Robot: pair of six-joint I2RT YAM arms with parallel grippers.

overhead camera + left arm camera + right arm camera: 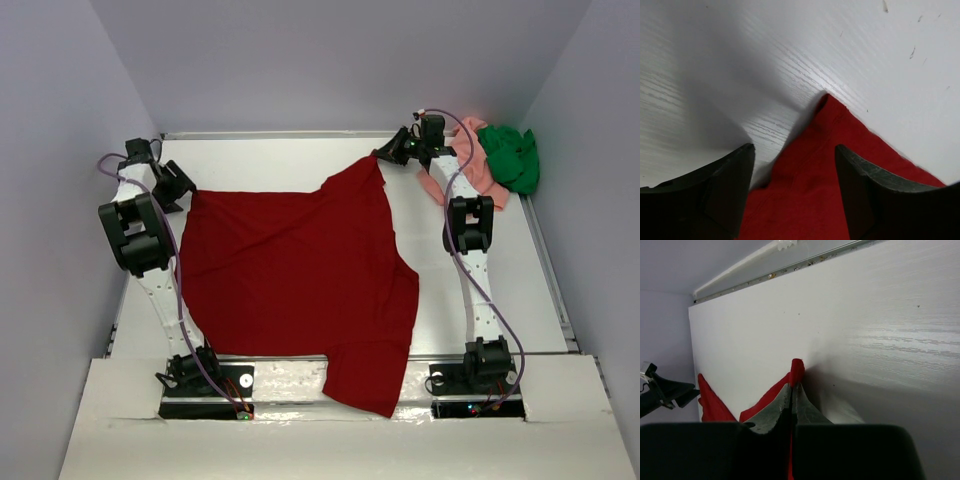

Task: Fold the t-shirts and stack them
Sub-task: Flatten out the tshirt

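**Q:** Where is the dark red t-shirt [300, 270], and what holds it?

**A:** It lies spread across the table [270, 160], with one lower part hanging over the near edge. The right gripper [791, 390] is closed tight on the far right corner, and only a small red tip shows above its fingertips. The left gripper [795, 150] stands wide open astride the far left corner and grasps nothing.

**Q:** What could go wrong from here?

**A:** Three things seem likely.
- The right pinch looks shallow, so a firm pull may slide the cloth out.
- With only one corner held, any lift or drag would probably skew the shirt and bunch it toward the right.
- The left corner tapers to a thin point, so a slightly offset closure may catch too little fabric.

The overhanging part adds drag. The right arm [470, 250] also passes just beside the salmon pink t-shirt [470, 175] and the bright green t-shirt [512, 155], so a sideways sweep may disturb that heap.
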